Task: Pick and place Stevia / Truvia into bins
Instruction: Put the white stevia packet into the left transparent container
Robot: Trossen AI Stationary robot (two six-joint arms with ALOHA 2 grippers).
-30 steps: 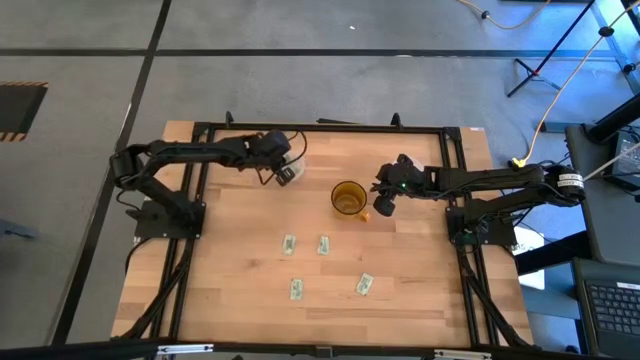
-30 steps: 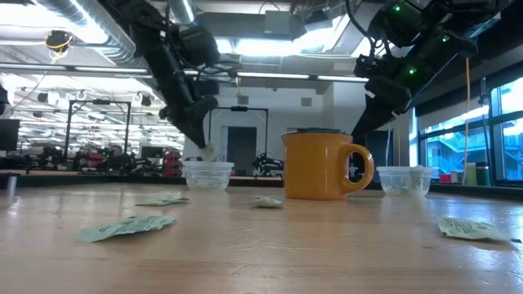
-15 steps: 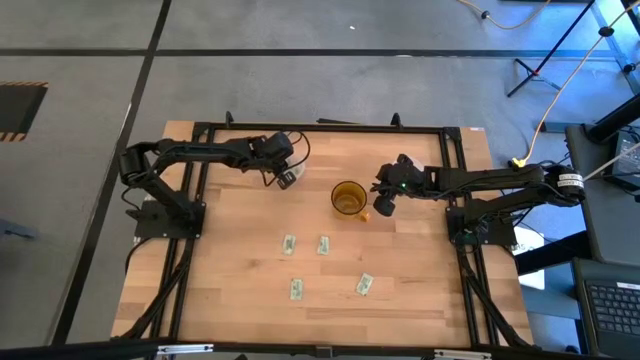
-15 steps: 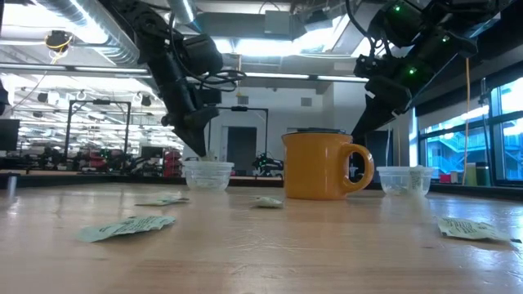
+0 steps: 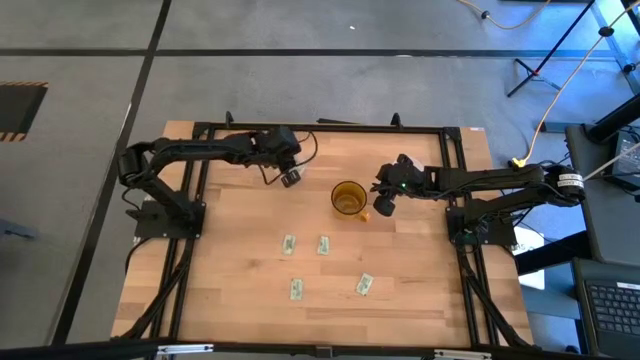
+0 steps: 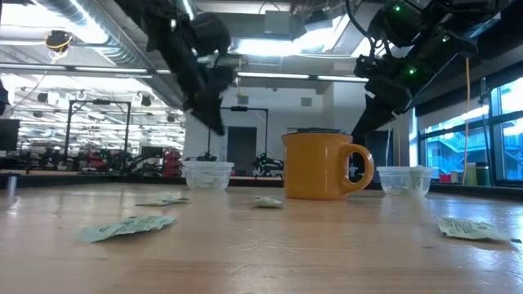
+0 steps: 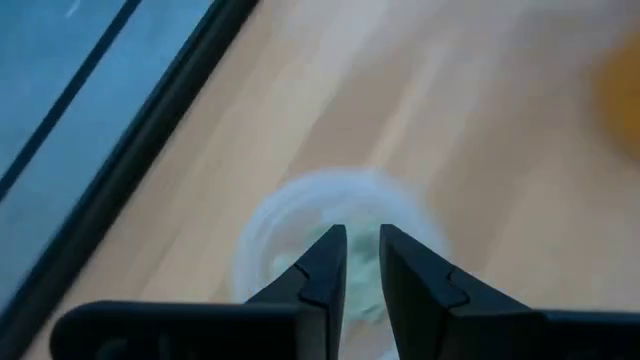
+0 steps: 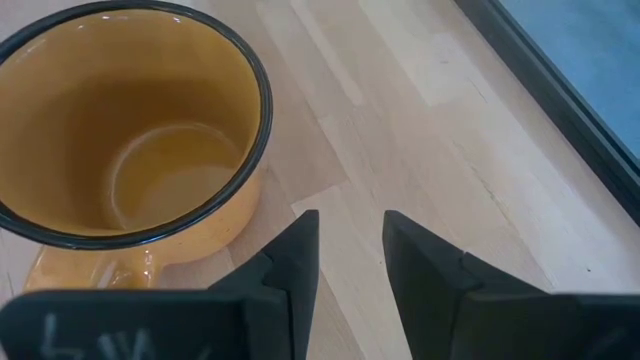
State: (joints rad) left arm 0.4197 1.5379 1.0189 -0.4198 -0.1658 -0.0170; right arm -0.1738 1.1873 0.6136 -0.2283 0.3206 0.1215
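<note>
My left gripper (image 6: 216, 124) hangs above the left clear cup (image 6: 207, 175), open by a narrow gap and empty. In the left wrist view the cup (image 7: 270, 235) lies right below the fingers, with white-green packets in it. In the high view my left gripper (image 5: 290, 178) hides that cup. My right gripper (image 8: 350, 235) is open and empty beside the yellow mug (image 5: 348, 197), above the table. A second clear cup (image 6: 404, 180) stands to the right of the mug. Several Stevia packets lie flat on the table, among them one in the middle (image 5: 288, 244) and one nearer the front (image 5: 364, 285).
The yellow mug (image 6: 325, 166) stands between the two cups, its handle toward the right one. More packets lie on the wood (image 5: 323, 244) (image 5: 296, 289); in the low view one (image 6: 127, 226) lies near the front. A black frame (image 5: 320, 127) runs round the table.
My left gripper has gone up from the rim of the left clear cup to well above it. A packet that showed at its fingertips over the cup a second ago shows there no longer. My right arm has kept still.
</note>
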